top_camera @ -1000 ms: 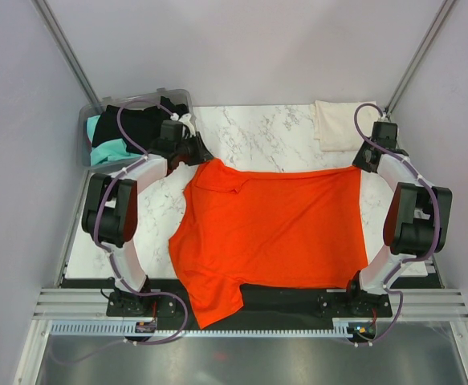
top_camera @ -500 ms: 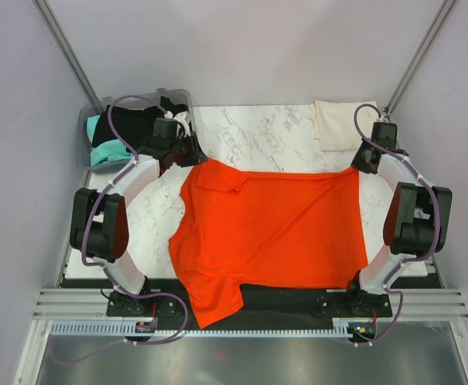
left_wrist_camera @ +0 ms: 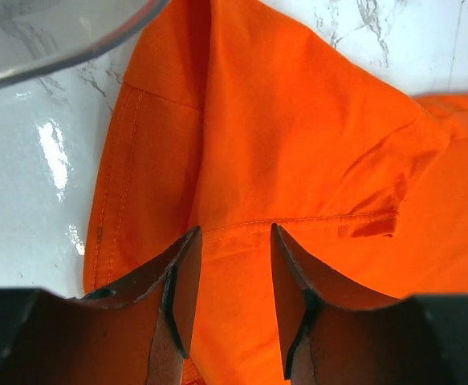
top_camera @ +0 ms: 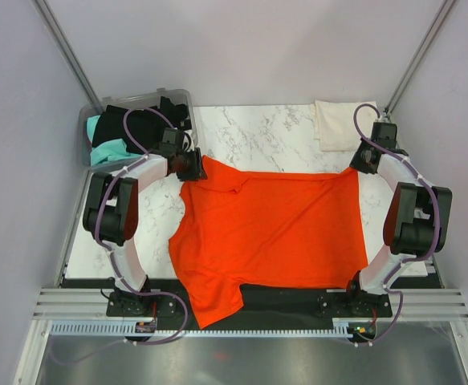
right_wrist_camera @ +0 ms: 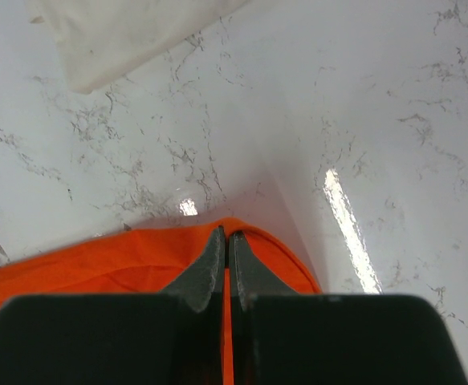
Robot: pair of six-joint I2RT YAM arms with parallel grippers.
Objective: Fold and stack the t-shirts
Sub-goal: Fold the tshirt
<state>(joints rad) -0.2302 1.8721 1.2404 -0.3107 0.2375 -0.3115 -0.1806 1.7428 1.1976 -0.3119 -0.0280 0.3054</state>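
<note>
Cloth covered most of the table (top_camera: 258,132). The orange t-shirt (top_camera: 270,233) lay spread out in the middle, with its sleeves toward 9 o'clock and its bottom edge toward 3 o'clock. One sleeve hung over the near edge at about 7 o'clock.

At the shirt's 10 o'clock corner sat the left gripper (top_camera: 192,164). A second before, it had been pinching the far sleeve. Then its fingers (left_wrist_camera: 181,297) pulled apart, bit by bit. In its own camera they stood about half open over the sleeve, with a clear gap between them and nothing in it. The sleeve lay a bit folded and wrinkled below. The arm had also slid a little closer to the shirt.

At the 2 o'clock corner, the right gripper (top_camera: 360,163) had not moved. Its fingers were pressed tight together on the corner of the orange cloth.

So the left side had been let go, and it looked like the spreading was nearly done. The folding had not started yet. The wrinkled sleeve might need a tidy first.

Farther out, a cream t-shirt (top_camera: 335,124) lay folded at 1 o'clock, well apart from the orange one. That looked like the start of the stack. At 10 o'clock stood the bin (top_camera: 89,120), with a black shirt (top_camera: 137,124) and a teal shirt (top_camera: 105,148) waiting inside.
</note>
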